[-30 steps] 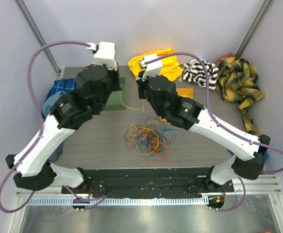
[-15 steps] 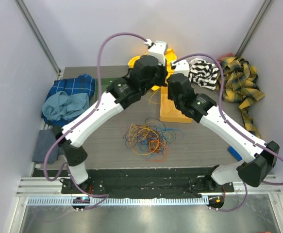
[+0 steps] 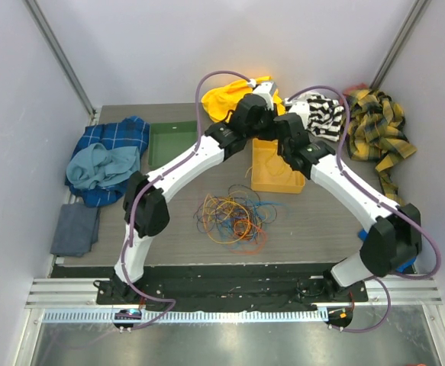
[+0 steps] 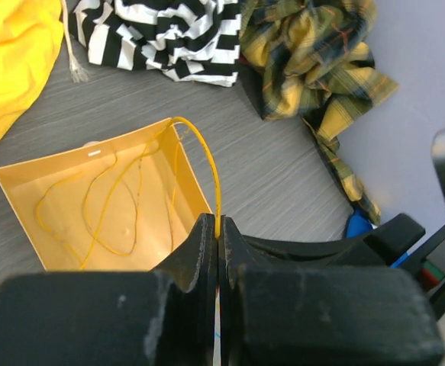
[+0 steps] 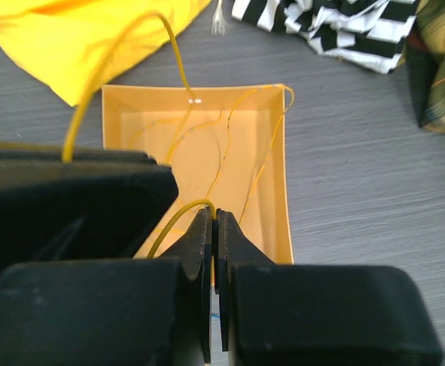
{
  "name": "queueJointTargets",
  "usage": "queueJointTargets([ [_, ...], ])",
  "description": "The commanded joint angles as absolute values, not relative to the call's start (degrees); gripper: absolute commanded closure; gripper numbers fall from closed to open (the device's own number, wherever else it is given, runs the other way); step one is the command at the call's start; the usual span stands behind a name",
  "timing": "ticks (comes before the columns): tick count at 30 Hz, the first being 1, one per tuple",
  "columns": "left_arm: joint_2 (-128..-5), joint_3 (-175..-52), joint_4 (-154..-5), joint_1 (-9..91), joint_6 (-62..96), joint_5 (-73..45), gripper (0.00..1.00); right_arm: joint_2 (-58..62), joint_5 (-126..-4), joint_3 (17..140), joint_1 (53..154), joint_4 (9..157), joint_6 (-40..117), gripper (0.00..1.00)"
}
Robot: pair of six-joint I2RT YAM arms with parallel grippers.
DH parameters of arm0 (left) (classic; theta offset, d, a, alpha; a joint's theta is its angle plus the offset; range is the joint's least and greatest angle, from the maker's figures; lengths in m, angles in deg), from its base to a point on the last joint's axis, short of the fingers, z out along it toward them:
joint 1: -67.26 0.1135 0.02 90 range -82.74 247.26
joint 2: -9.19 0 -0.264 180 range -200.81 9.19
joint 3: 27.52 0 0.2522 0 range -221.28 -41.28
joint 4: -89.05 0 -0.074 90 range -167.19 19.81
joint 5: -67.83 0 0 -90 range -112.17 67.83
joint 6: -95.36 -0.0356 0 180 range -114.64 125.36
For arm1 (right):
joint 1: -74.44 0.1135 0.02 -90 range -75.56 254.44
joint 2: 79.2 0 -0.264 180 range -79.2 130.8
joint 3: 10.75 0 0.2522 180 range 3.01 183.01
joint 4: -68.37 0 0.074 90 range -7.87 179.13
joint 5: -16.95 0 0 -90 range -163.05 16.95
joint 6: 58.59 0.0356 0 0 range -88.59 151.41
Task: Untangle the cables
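left gripper (image 4: 217,226): fingers pressed together, pinching a yellow cable (image 4: 217,187) at the tips. The cable arcs up from the pinch, drops over a corner of the orange tray (image 5: 277,206) and loops on the tray floor.

right gripper (image 5: 214,217): closed too, with a thin yellow strand (image 5: 178,213) clamped at the tips and curving off to the side. Can't tell if it's the same wire the left one holds.

Both grippers sit above the orange tray at far centre of the table (image 3: 321,221), just beside each other.

The main tangle (image 3: 233,215) of orange, yellow and blue wires lies on the table near of the orange tray, at centre between the two arms. It's apart from both grippers.

Around it: green tray (image 3: 169,145) left of the orange one. yellow cloth (image 3: 222,97) at far centre. striped cloth (image 3: 323,114) and plaid cloth (image 3: 375,126) at far right. blue cloths (image 3: 104,160) at left.
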State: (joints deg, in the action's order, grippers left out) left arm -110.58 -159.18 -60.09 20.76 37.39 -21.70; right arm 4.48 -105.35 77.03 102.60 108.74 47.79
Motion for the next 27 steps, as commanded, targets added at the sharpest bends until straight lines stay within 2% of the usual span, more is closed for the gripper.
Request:
queueJointTargets([
  [1,-112.7,-162.6,-67.0,23.0,41.9,-15.2,1.00,7.9,-103.6,78.5,101.6,104.6,50.4,0.99],
  [8,-109.8,-169.1,-64.3,23.7,39.0,-15.8,1.00,4.5,-103.4,80.2,101.7,103.6,50.0,0.99],
  [13,-112.4,-175.9,-62.8,23.7,41.2,-13.5,1.00,4.1,-103.8,83.5,101.7,105.2,49.0,0.99],
  [27,-114.7,-161.5,-70.8,23.7,48.4,-7.2,1.00,6.8,-105.0,75.1,101.2,102.8,50.6,0.99],
])
